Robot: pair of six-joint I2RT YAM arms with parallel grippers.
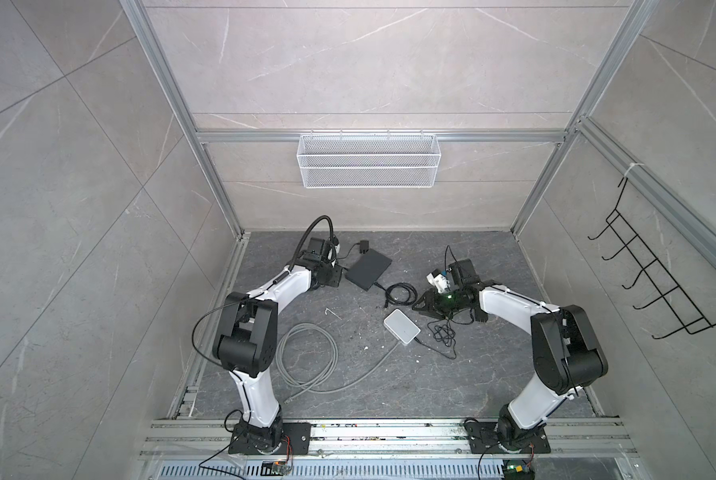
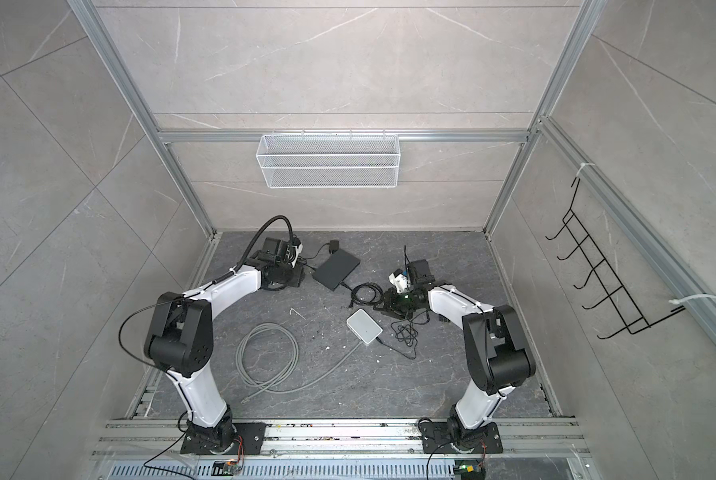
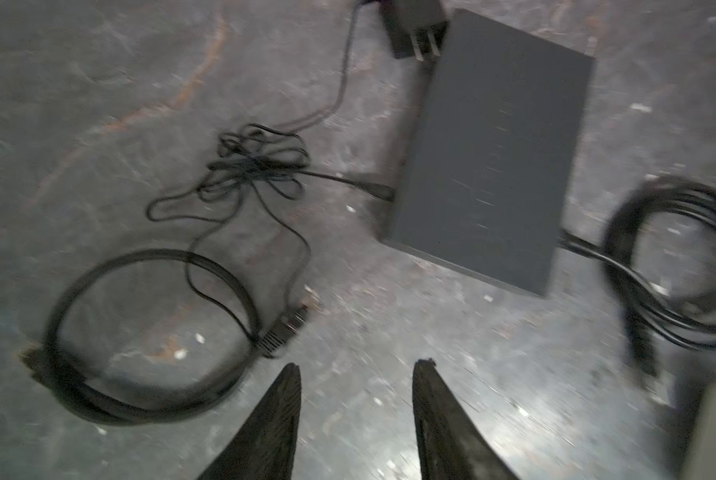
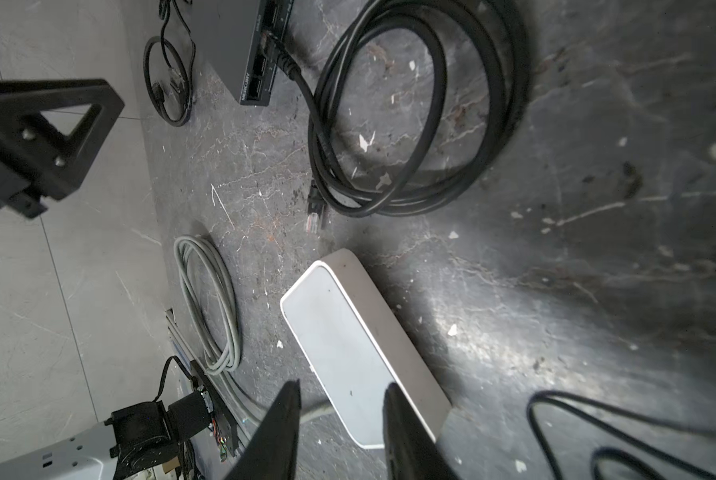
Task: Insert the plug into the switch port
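Observation:
The switch (image 1: 367, 269) is a flat black box on the dark floor, also in the left wrist view (image 3: 489, 166). Its port row (image 4: 260, 62) faces the right arm, and one port holds an end of the coiled black cable (image 4: 422, 124). That cable's free clear-tipped plug (image 4: 313, 216) lies on the floor beside the coil. A second plug (image 3: 287, 328), on a flat black cable loop (image 3: 140, 332), lies just ahead of my left gripper (image 3: 358, 365), which is open and empty. My right gripper (image 4: 341, 386) is open above one end of a white box (image 4: 348, 332).
A grey cable (image 1: 306, 357) coils on the floor and runs to the white box (image 1: 402, 326). A black power adapter (image 3: 414, 29) and its tangled thin cord (image 3: 256, 166) lie beside the switch. Another thin black cord (image 1: 443, 332) lies under the right arm.

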